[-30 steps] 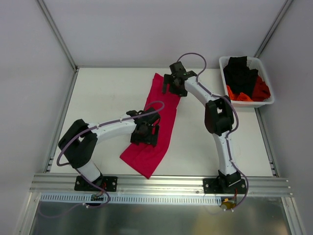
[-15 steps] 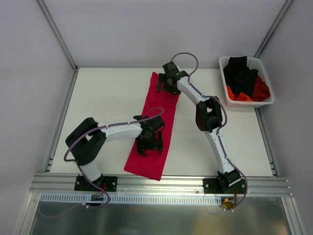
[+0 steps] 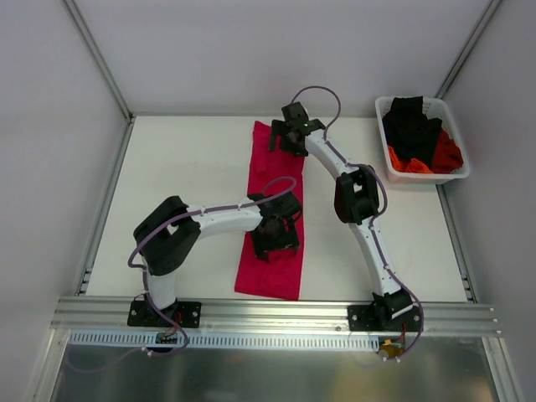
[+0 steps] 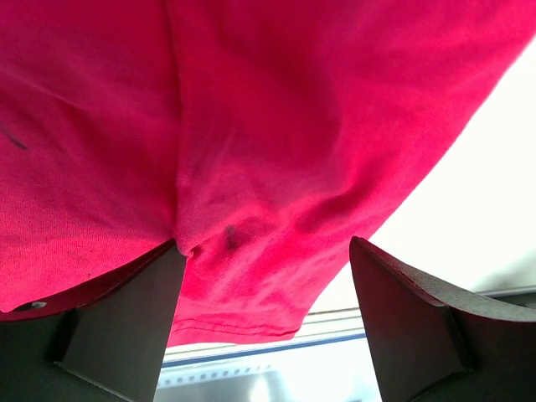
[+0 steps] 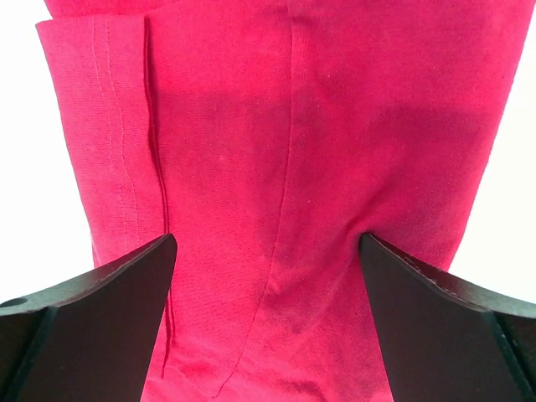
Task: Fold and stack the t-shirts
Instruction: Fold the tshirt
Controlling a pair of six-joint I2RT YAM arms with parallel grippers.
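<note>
Crimson t-shirt (image 3: 270, 172) lies on the bench (image 3: 184, 184) as a long narrow strip, running from under the right tool (image 3: 283, 138) to just past the left tool (image 3: 275, 239). Both tools are released, jaws spread wide, with fingers apparently pressing the cloth near each end. Nothing is pinched. Judgement: the wide stance pins and squares the strip for a crosswise fold. Black t-shirt (image 3: 410, 126) and orange-red t-shirt (image 3: 448, 155) wait in the basket (image 3: 423, 177), well apart from both tools.

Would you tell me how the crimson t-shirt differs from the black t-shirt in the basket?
The crimson t-shirt lies flat as a long strip on the table; the black t-shirt sits bunched in the basket. The crimson t-shirt is bright, the black t-shirt dark. Both are plain cloth.
</note>
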